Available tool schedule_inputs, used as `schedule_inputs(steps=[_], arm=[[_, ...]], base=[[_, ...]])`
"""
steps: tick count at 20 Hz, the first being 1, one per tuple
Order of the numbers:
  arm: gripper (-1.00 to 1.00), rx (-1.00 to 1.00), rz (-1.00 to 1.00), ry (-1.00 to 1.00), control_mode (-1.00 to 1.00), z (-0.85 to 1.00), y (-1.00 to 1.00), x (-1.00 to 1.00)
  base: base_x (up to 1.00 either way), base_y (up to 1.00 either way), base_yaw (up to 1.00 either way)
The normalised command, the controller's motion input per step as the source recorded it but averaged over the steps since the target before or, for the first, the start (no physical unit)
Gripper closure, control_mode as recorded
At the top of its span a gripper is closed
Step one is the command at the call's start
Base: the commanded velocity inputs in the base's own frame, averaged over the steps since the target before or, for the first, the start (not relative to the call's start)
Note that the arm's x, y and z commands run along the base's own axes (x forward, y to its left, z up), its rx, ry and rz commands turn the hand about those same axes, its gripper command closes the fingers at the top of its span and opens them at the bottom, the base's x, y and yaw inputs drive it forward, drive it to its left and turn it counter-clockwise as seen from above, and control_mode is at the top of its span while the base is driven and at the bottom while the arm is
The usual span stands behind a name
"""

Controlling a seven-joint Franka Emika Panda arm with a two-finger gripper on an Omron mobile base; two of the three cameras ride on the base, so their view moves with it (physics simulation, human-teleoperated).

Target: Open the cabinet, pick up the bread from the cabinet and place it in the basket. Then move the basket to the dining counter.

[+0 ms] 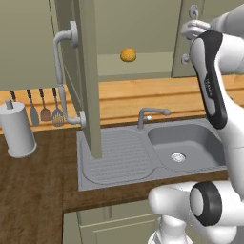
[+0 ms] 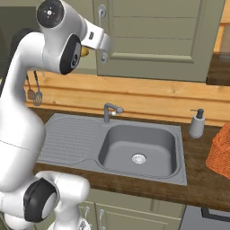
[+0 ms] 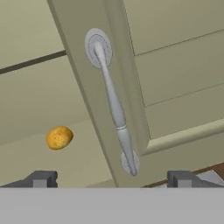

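The olive-grey cabinet (image 1: 143, 28) has its left door (image 1: 89, 81) swung open toward me, while its right door (image 3: 175, 74) is closed. The small golden-brown bread (image 1: 127, 55) lies on the cabinet's shelf, and the hand view also catches the bread (image 3: 59, 137). My gripper (image 3: 111, 180) is open and empty, held just in front of the right door's curved bar handle (image 3: 114, 105), to the right of the bread. An orange woven basket (image 2: 220, 150) stands on the counter at the far right. The dining counter is out of view.
A grey sink (image 1: 183, 145) with a faucet (image 1: 150, 114) sits in the dark wood counter below the cabinet. A paper towel roll (image 1: 18, 129) and hanging utensils (image 1: 45, 109) are at the left. A soap dispenser (image 2: 196, 123) stands near the basket.
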Motion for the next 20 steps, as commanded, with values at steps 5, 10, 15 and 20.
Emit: schedule_inputs(steps=[5, 10, 15, 20], arm=[[-1.0, 0.0, 0.02, -0.15, -1.0, 0.0, -0.07, 0.37], [-1.0, 0.0, 0.01, -0.04, -1.0, -0.02, -0.19, 0.53], [-1.0, 0.0, 0.0, 0.0, -1.0, 0.0, -0.14, 0.35], [-1.0, 0.0, 0.0, 0.0, -1.0, 0.0, 0.0, 0.24]], base=[[0.0, 0.0, 0.0], [0.0, 0.0, 0.0], [0.0, 0.0, 0.0], [0.0, 0.0, 0.0]])
